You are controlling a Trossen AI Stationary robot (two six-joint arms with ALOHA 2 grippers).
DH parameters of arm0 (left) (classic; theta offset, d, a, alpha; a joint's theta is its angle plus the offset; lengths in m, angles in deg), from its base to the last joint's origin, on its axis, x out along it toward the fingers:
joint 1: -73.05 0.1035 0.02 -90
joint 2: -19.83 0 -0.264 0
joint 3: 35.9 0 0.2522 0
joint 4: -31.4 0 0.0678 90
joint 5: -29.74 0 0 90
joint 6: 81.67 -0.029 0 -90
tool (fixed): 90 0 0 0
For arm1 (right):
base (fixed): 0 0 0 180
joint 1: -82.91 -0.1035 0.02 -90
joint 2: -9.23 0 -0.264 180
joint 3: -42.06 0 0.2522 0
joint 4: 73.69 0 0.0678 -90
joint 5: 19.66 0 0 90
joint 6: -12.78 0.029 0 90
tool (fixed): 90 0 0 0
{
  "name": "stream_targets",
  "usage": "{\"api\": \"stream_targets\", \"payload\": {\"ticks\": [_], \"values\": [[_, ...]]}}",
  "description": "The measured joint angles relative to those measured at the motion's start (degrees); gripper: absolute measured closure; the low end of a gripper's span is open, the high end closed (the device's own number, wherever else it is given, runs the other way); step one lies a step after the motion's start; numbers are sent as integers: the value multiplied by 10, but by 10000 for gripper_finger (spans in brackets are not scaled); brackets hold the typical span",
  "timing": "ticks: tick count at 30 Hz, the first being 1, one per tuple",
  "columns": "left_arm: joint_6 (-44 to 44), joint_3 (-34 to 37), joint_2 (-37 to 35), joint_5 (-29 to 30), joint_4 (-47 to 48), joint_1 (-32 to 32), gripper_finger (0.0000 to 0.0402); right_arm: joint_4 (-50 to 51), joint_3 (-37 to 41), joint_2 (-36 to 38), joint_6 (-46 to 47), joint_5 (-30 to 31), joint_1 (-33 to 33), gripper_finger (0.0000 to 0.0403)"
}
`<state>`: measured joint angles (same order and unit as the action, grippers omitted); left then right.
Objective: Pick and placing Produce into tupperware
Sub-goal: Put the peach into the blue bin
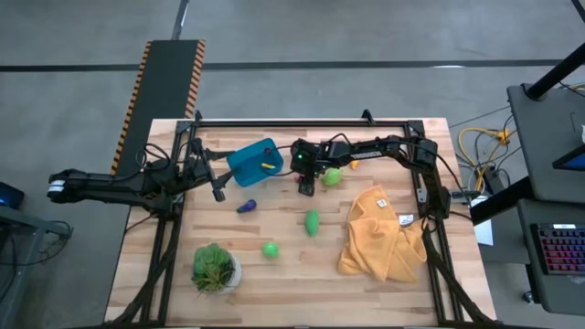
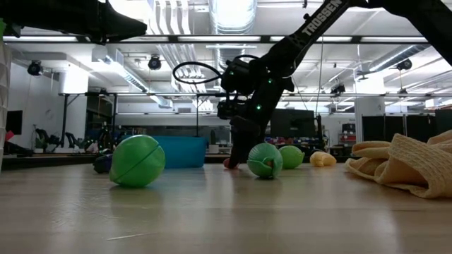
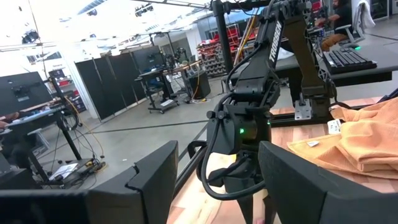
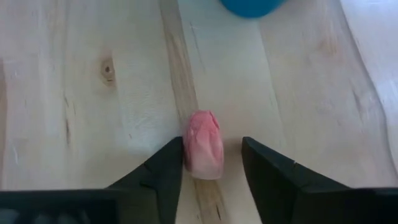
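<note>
Straddling a small pink produce piece point(image 4: 203, 144), the right gripper point(image 4: 212, 163) stood half closed: one finger touched it, the other had a gap, so nothing was gripped yet. Its long axis ran between the fingers. Further at 12 o'clock sat the tupperware point(image 4: 249, 7). The left gripper point(image 1: 217, 185) waited open beside that tub
</note>
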<state>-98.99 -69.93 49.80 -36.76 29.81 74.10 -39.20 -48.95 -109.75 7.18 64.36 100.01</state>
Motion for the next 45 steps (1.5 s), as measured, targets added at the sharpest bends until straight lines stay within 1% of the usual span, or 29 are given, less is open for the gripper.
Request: {"api": "stream_targets", "payload": {"ticks": [8, 13, 19, 24, 27, 29, 33, 37, 41, 45], "values": [[0, 0, 0, 0, 0, 0, 192, 2, 0, 0, -15, -3, 0, 331], [0, 0, 0, 0, 0, 0, 192, 4, 1, 4, -27, -7, -1, 357], [0, 0, 0, 0, 0, 0, 192, -1, 1, 28, -38, -14, -2, 356], [0, 0, 0, 0, 0, 0, 192, -45, 7, 60, -41, -35, -2, 357], [0, 0, 0, 0, 0, 0, 192, -96, 17, 82, -43, -43, -4, 360], [0, 0, 0, 0, -1, 0, 192, -142, 24, 94, -39, -61, -4, 360], [0, 0, 0, 0, 0, 0, 192, -215, 35, 102, -21, -84, -3, 359], [0, 0, 0, 0, 1, 0, 192, -226, 36, 102, -19, -83, -3, 362], [0, 0, 0, 0, -1, 0, 192, -229, 35, 102, -19, -60, -3, 363], [0, 0, 0, 0, -1, 0, 192, -233, 18, 101, -6, -53, -2, 363]]}}
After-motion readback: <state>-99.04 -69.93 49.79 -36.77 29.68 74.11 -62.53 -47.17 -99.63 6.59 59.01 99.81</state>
